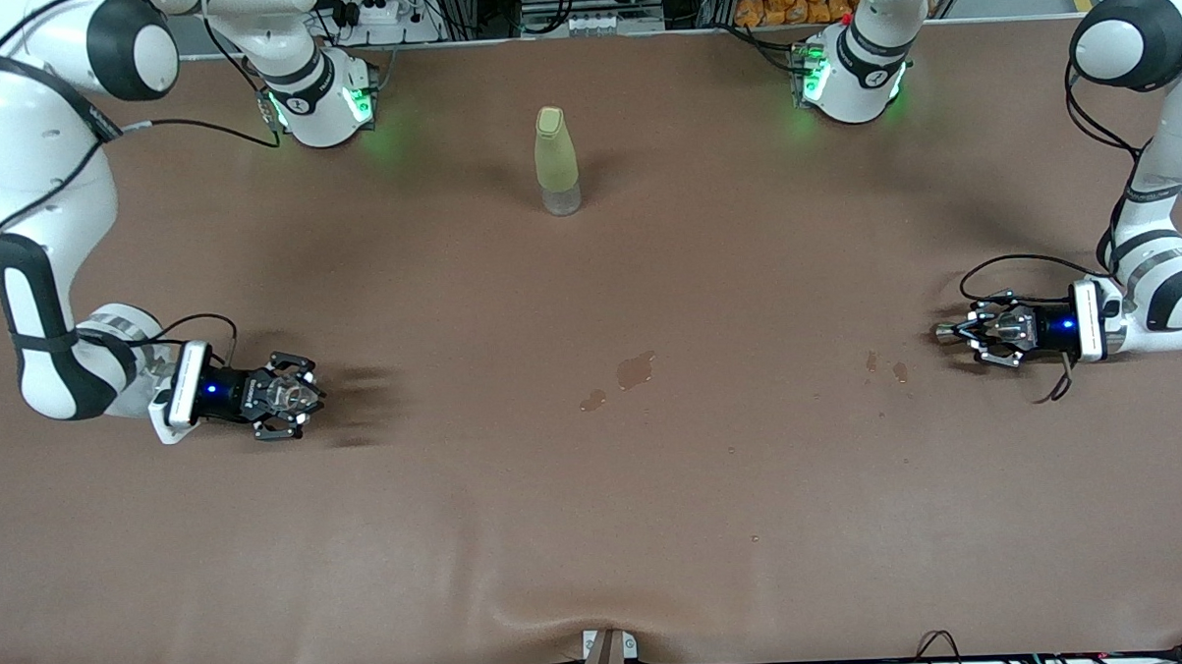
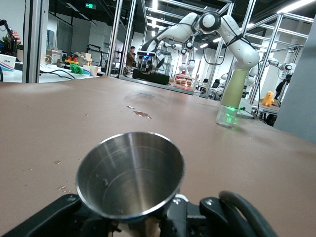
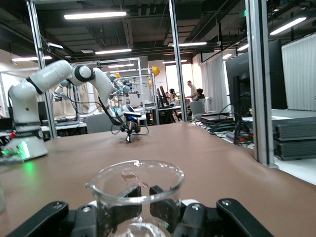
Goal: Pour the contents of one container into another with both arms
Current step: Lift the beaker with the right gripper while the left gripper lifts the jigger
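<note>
The small silvery metal jigger [image 1: 948,332] sits between the fingers of my left gripper [image 1: 960,332], low over the table at the left arm's end. In the left wrist view its round mouth [image 2: 129,173] faces up, and the inside looks bare apart from a few droplets. My right gripper [image 1: 293,392] is shut on the tiny clear glass cup [image 1: 283,390], well above the table at the right arm's end. In the right wrist view the cup [image 3: 134,192] stands upright, its pouring lip to one side. The black fingers [image 3: 183,205] show through the glass.
A tall yellow-green bottle [image 1: 557,161] stands mid-table toward the robots' bases. Wet stains [image 1: 635,370] mark the brown cloth near the middle, and smaller ones [image 1: 885,366] lie closer to the left gripper. A fold [image 1: 601,617] runs along the table's front edge.
</note>
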